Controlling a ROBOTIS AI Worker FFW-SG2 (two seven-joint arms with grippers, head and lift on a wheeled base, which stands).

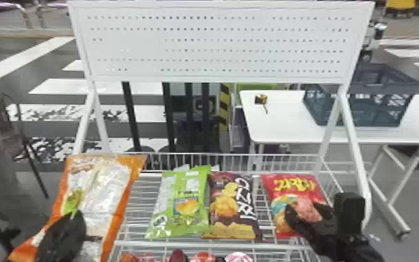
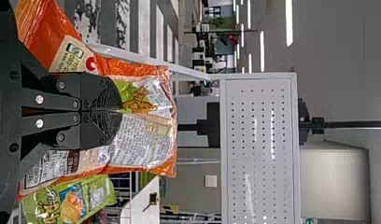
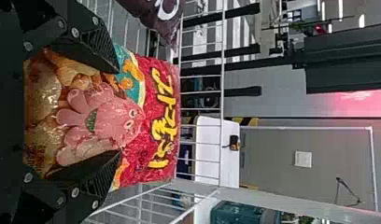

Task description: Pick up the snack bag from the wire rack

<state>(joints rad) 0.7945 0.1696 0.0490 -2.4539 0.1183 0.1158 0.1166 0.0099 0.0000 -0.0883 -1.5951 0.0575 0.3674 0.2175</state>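
"Since the job doesn't say which bag, start w/ the R gripper [image 3: 119, 112]. Fingers?"

"Wide apart, both over the face of the red snack bag [image 3: 153, 116], tips approx. halfway along it. Nothing squeezed AFAICT."

"Which way's the bag lie?"

"Straight ahead, under the fingers & running on past the tips, face up on the wire rack [image 1: 191, 245]. Long axis goes front-to-back, approx. same line as the fingers, so they'd close across its width. No big wrist turn needed IMO: get down onto the face, then squeeze."

"And the L side?"

"L gripper [image 2: 122, 110] has its fingers together, at the face of the orange bag [image 1: 108, 181], L end of the rack. Can't tell if they've caught a fold. R gripper's way nearer the red one, so that's my pick."

"Neighbours?"

"Brown bag [image 1: 233, 209] just L of the red, small gap; green bag [image 1: 188, 202] past that. Rack's side wall is close on the R."

"Risk?"

"Outer finger could snag that wall, or the slick film slips if the bite's too shallow. I'd call it pre-grasp: lined up, squeeze & lift to come."
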